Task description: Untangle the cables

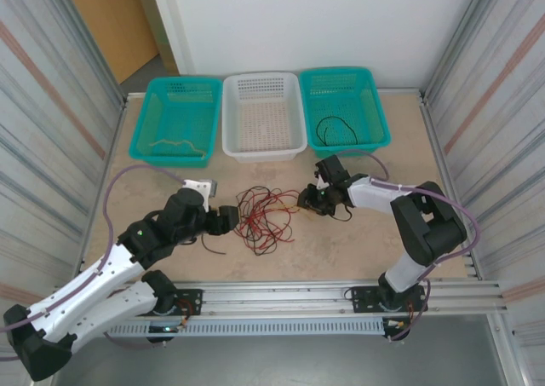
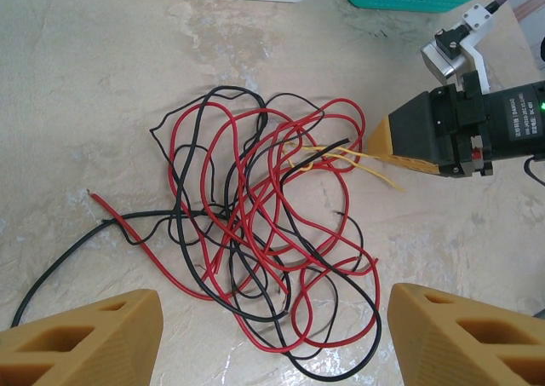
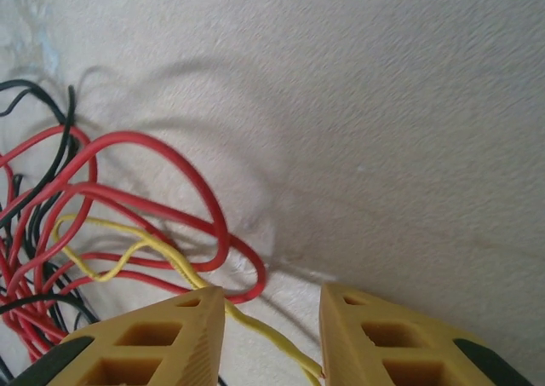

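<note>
Mottled beige counter [image 1: 341, 250] carried the tangle of thin red and black cables [image 2: 255, 233] at its middle, between both arms. Left tool [image 2: 277, 322] hung wide open just beside the tangle. Right tool [image 3: 272, 318] stood narrowly parted, with a thin yellow cable [image 3: 255, 331] running from the tangle between its fingers.

A white wall [image 1: 341, 20] stands at the back. Ribbed grey walls [image 1: 43, 105] close both sides. The table [image 1: 358, 250] is pale and blotchy.

tangle of red, black, yellow cables [image 1: 262, 214]
</note>
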### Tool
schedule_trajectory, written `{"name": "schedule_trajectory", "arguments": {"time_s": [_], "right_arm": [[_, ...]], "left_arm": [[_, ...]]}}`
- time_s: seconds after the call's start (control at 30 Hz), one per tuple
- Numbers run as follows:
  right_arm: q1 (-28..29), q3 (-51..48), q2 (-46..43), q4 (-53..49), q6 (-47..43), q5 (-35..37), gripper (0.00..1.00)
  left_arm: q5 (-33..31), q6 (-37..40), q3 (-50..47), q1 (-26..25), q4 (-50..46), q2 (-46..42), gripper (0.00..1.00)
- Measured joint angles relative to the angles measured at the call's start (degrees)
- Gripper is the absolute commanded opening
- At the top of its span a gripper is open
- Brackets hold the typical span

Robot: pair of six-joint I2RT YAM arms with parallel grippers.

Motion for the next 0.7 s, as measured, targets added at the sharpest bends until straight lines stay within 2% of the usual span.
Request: {"name": "schedule_trajectory", "arguments": {"time_s": [0.07,0.17,0.37,0.4,0.47,0.5,0.7], "right_arm": [[0.15,-0.04,-0.22,0.0,0.33,0.07,0.2],[0.42,-0.28,-1.18,-0.04,1.18,0.07,0.01],[2.05,-0.15,-7.04,-2.23,1.64,0.72,0.0],[2.62,0.22,-8.44,-3.26,1.6,1.25,0.01],[3.52,1.81,-10.38,-5.4,1.18,2.64,0.23],[3.93,2.95,-10.78,-6.51,0.72,3.54,0.31],[4.55,5.9,-7.1,-11.37,-5.33,8.24,0.47]], "left_arm": [[0.0,-0.31,-0.02,0.0,0.02,0.07,0.71],[0.02,-0.57,-0.15,0.0,0.5,0.33,0.71],[0.07,-0.74,-0.22,0.0,2.1,1.11,0.71],[0.07,-0.74,-0.22,0.0,2.36,1.16,0.7],[0.07,-0.74,-0.22,0.0,2.78,1.2,0.71],[0.09,-0.74,-0.22,0.02,2.89,1.2,0.71],[0.11,-0.94,-0.22,0.02,2.93,0.76,0.71]]}}
